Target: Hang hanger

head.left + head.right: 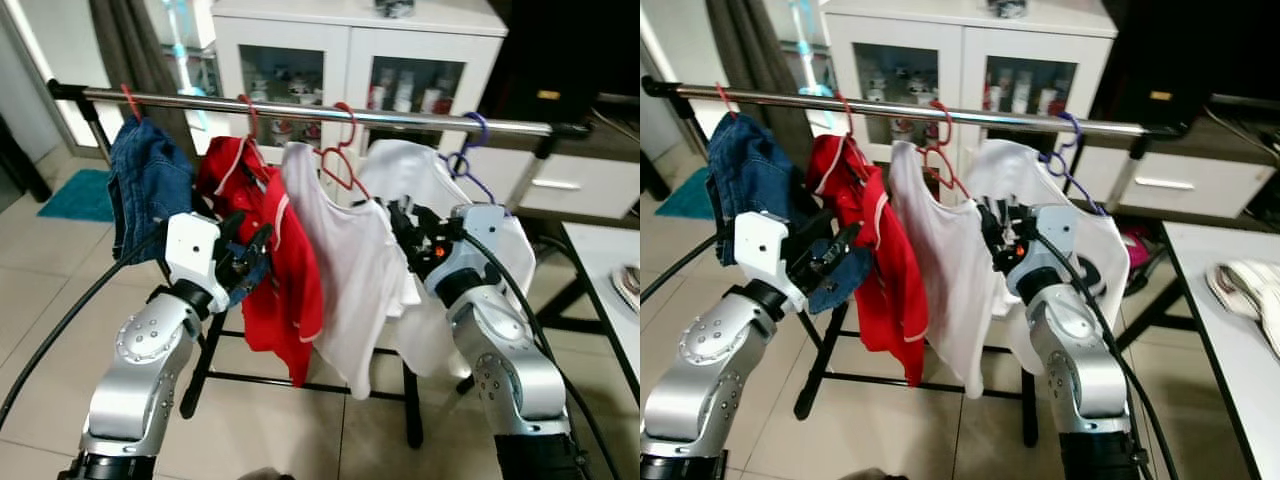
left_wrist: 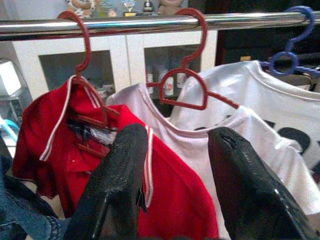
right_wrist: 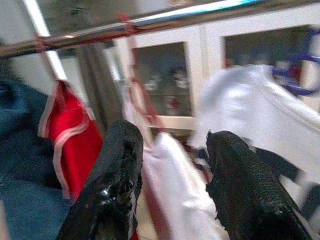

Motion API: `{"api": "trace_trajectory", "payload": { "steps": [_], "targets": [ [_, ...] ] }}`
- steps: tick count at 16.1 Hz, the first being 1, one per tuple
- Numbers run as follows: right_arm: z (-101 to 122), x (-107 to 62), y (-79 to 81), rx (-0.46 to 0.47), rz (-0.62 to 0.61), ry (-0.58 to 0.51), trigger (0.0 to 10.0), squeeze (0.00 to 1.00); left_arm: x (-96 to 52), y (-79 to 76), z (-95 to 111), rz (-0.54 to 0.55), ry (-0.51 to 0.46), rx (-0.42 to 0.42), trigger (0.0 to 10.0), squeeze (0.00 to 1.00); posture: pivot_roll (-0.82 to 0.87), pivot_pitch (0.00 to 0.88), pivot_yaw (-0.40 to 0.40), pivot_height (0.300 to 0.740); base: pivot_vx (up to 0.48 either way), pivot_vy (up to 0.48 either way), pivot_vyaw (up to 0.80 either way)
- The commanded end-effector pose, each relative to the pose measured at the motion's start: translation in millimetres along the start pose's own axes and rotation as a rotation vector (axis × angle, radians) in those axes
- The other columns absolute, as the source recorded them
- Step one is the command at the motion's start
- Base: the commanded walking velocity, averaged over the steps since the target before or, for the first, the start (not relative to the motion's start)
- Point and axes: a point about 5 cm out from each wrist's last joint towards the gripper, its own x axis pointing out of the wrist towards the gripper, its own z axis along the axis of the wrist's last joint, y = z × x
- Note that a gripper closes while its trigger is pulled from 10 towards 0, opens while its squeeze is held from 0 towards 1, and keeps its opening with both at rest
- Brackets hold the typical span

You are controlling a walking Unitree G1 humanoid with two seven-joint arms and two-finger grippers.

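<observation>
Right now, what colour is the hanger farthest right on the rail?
Blue-purple hanger, clearest in the left eye view.

Both silver arms are raised forward with elbows bent. The left gripper (image 1: 250, 262) is held with its black fingers (image 2: 117, 190) parted, and the right gripper (image 1: 405, 228) is likewise held with its fingers (image 3: 242, 185) spread apart.

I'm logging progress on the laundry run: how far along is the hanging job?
Done, by the look of it: four garments hang on the rail: denim piece, red shirt, white shirt on the red hanger, and printed white shirt on the purple hanger. In hand: nothing; the left tool and right tool are open and empty. Left: no unhung hanger is visible.
</observation>
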Motion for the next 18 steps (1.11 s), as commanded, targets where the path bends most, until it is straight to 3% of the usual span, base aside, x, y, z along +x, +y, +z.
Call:
{"api": "trace_trajectory", "payload": {
  "steps": [1,4,9,18],
  "targets": [
    [-2.9,-1.5,-3.1,-0.006,-0.03,0.026,10.0,0.0,0.4,3.4,-2.8,0.011,0.023,0.012,10.0,0.35,0.01,0.0,0.027,0.74,0.0,0.27,0.0],
    [-3.2,-2.5,-1.8,-0.069,-0.023,0.043,10.0,0.0,2.2,2.5,-3.7,0.005,0.027,0.012,10.0,0.35,0.01,0.0,0.033,0.74,0.0,0.266,0.0],
    [-4.0,-0.5,-1.5,0.003,-0.017,0.042,10.0,0.0,0.1,4.4,-4.9,0.015,0.035,0.013,10.0,0.35,0.02,0.0,0.025,0.74,0.0,0.257,0.0],
    [-5.4,0.2,1.1,-0.001,-0.007,0.048,10.0,0.0,-0.6,5.3,-5.9,0.011,0.039,0.009,10.0,0.36,0.02,0.0,0.028,0.74,0.0,0.027,0.0]
  ]
}}
